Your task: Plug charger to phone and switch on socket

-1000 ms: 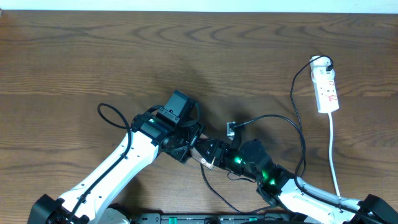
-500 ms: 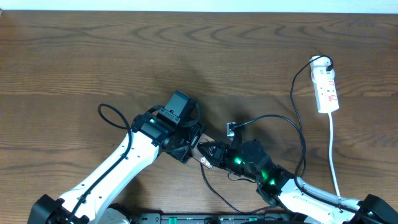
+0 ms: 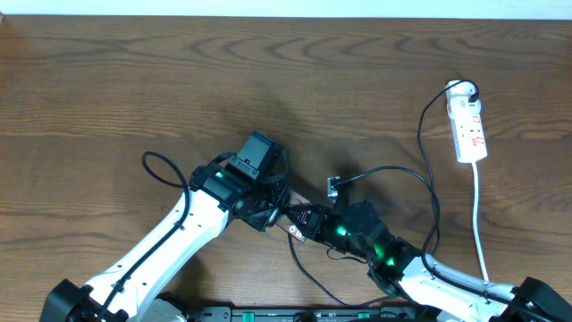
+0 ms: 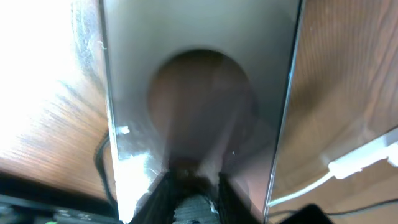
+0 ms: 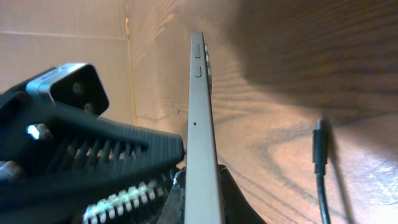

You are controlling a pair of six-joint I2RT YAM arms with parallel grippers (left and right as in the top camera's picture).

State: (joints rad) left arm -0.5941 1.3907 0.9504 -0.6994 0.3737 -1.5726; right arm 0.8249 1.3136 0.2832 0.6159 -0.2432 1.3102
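Observation:
The phone (image 5: pixel 200 124) stands on its long edge, seen edge-on in the right wrist view, and my right gripper (image 5: pixel 200 200) is shut on its lower part. Its silvery face (image 4: pixel 199 74) fills the left wrist view. My left gripper (image 4: pixel 194 194) lies flat against that face, fingers close together with nothing seen between them. From overhead both grippers, left (image 3: pixel 271 206) and right (image 3: pixel 300 220), meet mid-table and partly hide the phone. The charger's plug tip (image 3: pixel 332 185) lies on the wood just in front of them, also visible as a black tip (image 5: pixel 319 146). Its black cable (image 3: pixel 430 192) runs to the white socket (image 3: pixel 469 125).
The socket's white cord (image 3: pixel 481 224) trails toward the front edge at the right. The charger cable loops over the wood between the right arm and the socket. A black cable loop (image 3: pixel 156 165) hangs off my left arm.
My right gripper has closed on the phone. My left gripper's fingers have drawn together. Charger and socket have not moved.

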